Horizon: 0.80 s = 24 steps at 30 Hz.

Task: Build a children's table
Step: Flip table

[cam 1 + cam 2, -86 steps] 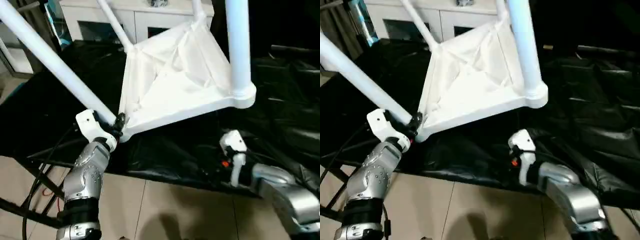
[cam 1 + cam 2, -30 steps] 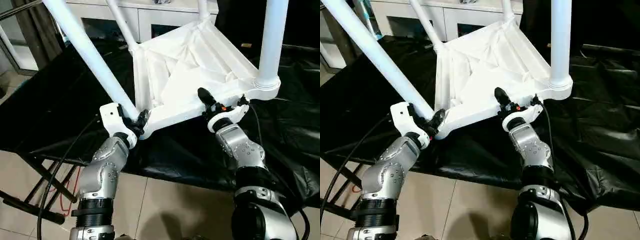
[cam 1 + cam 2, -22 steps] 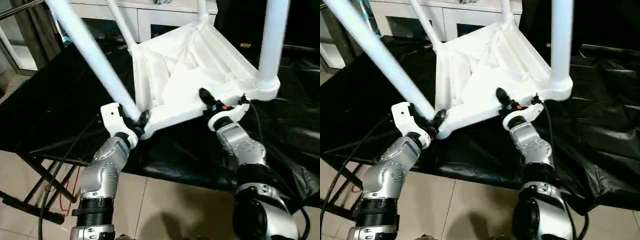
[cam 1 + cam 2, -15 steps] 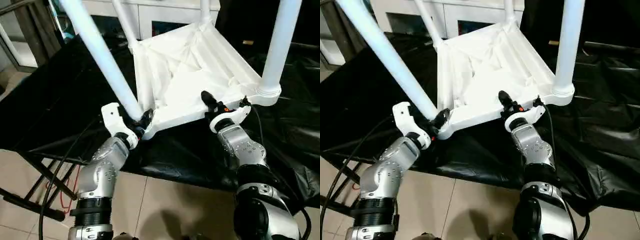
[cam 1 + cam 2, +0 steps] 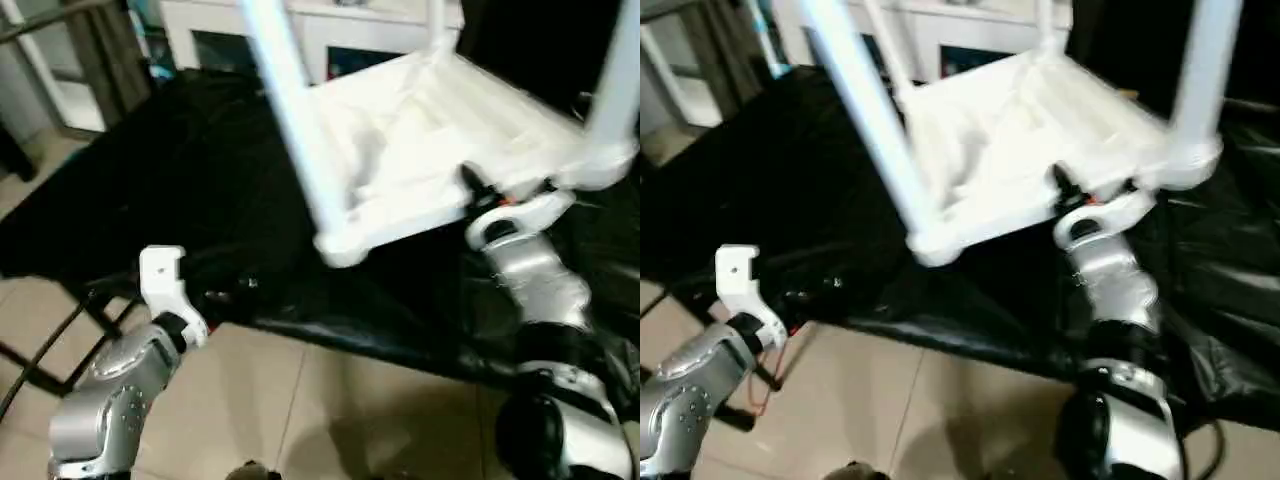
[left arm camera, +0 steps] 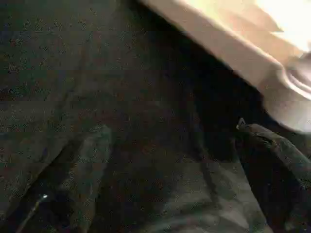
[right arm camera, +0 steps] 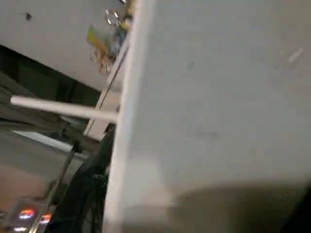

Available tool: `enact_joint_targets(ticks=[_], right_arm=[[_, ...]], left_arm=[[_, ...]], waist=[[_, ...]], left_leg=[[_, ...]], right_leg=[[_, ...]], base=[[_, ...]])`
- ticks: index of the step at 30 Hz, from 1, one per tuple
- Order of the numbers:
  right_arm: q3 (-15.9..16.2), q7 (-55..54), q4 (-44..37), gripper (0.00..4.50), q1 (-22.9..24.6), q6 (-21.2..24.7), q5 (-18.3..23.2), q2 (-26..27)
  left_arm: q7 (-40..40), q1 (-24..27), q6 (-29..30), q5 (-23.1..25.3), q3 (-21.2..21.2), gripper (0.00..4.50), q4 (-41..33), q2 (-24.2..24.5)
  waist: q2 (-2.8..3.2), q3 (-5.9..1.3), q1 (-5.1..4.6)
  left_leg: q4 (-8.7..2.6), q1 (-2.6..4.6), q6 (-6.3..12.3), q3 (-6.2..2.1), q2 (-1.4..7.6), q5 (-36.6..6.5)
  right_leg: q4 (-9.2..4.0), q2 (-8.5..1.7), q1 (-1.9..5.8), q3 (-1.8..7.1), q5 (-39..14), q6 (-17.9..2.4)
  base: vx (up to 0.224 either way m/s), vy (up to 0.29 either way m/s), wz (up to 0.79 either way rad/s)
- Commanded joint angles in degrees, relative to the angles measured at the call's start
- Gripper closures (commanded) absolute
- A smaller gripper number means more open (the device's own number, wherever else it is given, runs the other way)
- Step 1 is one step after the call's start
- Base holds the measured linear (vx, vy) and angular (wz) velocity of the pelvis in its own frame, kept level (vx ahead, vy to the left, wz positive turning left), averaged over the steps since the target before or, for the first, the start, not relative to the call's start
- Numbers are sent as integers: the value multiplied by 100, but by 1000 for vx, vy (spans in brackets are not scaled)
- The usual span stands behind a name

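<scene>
Black sheeting [image 5: 180, 190] covers the work surface, with a white cabinet [image 5: 330, 30] behind. On it my upside-down tabletop [image 5: 430, 150] rests, legs [image 5: 295, 110] pointing up. My right gripper [image 5: 478, 192] pinches its near edge; my left gripper [image 5: 215, 295] hangs apart, fingers hard to make out.

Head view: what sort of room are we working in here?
Likely a home-like room or test space: tiled floor, a white cabinet with glass doors behind, and a black-draped work table.
</scene>
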Motion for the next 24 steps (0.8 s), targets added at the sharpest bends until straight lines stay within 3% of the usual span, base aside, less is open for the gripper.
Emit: enact_joint_targets(ticks=[1,4,5,6,10,12,13,14,15,20,24], right_arm=[[385,-212,-639,252,98,-137,-599,-240],[552,-461,-1037,252,252,-141,-850,-313],[639,-515,-1181,252,306,-141,-961,-342],[701,-555,-1289,252,348,-128,-1029,-364],[875,-737,-1595,252,472,-128,-1310,-405],[1035,-1010,-1750,252,549,-220,-1692,-449],[1085,-1070,-1775,252,565,-248,-1799,-461],[1127,-1133,-1754,252,550,-306,-1913,-472],[1158,-1192,-1764,252,551,-333,-1982,-477],[1286,-1351,-1477,252,411,-431,-2227,-480],[1500,-1371,-1475,252,373,-383,-2404,-474]], left_arm=[[-218,-119,-79,170,-376,0,-322,109],[-402,-380,-225,308,-729,0,-518,275],[-433,-487,-251,305,-820,0,-586,266],[-453,-545,-271,305,-875,0,-635,258],[-530,-700,-310,363,-1134,0,-823,216],[-603,-768,-212,418,-1440,0,-1039,221],[-618,-777,-180,400,-1502,0,-1086,226],[-657,-807,-164,368,-1567,0,-1128,219],[-680,-831,-165,345,-1613,0,-1148,221],[-662,-921,-154,312,-1662,0,-1112,162],[-421,-1119,-189,590,-1657,0,-979,166]], waist=[[-47,-325,-22],[-60,-349,-63],[-27,-350,-54],[-32,-354,-58],[-80,-380,-70],[-66,-401,-37],[-70,-413,-41],[-7,-416,-32],[-38,-408,-43],[-30,-410,-78],[-45,-408,-98]], left_leg=[[-609,307,-105,-165,489,-1081],[-658,231,-217,-153,477,-1089],[-663,228,-282,-161,482,-1082],[-659,235,-300,-150,476,-1101],[-636,136,-264,-155,458,-876],[-604,175,-185,-128,465,-650],[-593,158,-145,-123,458,-536],[-592,155,-143,-125,451,-492],[-592,151,-136,-113,446,-473],[-594,128,-173,-125,439,-586],[-596,138,-185,-126,436,-682]], right_leg=[[-521,-265,94,180,-1560,-943],[-509,-296,138,191,-1658,-708],[-514,-301,127,188,-1706,-631],[-520,-299,116,192,-1684,-612],[-486,-315,184,202,-1372,-627],[-471,-295,136,201,-1110,-648],[-448,-290,155,196,-935,-725],[-437,-292,160,193,-861,-758],[-445,-270,159,185,-800,-782],[-435,-269,203,180,-807,-815],[-446,-251,204,181,-894,-745]], base=[[-65,8,18],[0,0,0],[0,0,0],[0,0,0],[0,0,0],[0,0,0],[0,0,0],[0,0,0],[0,0,0],[0,0,0],[0,0,0]])
